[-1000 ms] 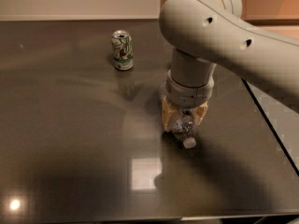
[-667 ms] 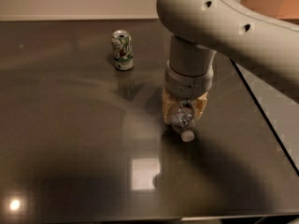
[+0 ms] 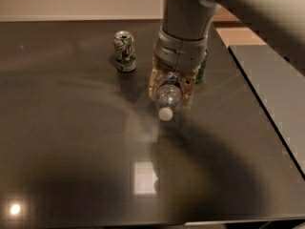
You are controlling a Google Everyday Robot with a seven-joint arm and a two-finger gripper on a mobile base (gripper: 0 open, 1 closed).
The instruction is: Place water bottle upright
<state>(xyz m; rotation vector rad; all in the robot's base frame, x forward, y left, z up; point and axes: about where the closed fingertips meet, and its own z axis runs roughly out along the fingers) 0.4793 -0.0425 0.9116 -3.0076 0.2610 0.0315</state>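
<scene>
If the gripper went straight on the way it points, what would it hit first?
The gripper points down over the table: probably that surface first, through the bottle it grips. Height unclear.

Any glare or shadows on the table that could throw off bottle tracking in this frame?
Camera view: a square light reflection and a small round hotspot glare off the dark table. Both lie nearer the camera than the tool, which grips the water bottle mid-table. The arm's broad shadow darkens the near right.
</scene>
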